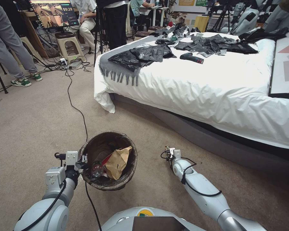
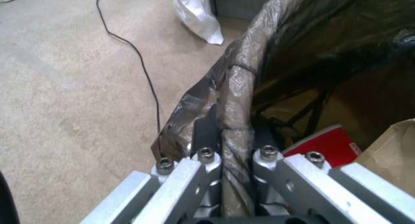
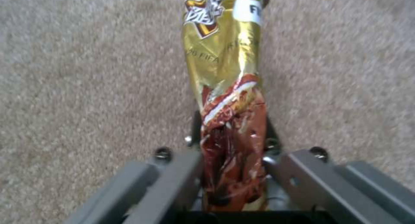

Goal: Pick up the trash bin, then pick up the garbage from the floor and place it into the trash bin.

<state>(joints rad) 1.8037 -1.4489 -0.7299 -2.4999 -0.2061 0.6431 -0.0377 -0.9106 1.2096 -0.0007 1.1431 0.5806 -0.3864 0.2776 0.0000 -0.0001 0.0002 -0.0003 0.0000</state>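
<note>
At 9 o'clock of the trash bin [image 1: 108, 160], my left gripper [image 2: 235, 152] is clamped on its lined rim. A tan paper bag [image 1: 118, 162] lies inside. At 3 o'clock, my right gripper [image 3: 233, 143] pinches a gold snack wrapper [image 3: 225, 71] above the floor [image 1: 38, 122].

The gold wrapper [image 3: 225, 55] runs past the picture's edge; its pinched end hides inside the right tool [image 3: 233, 143].
</note>
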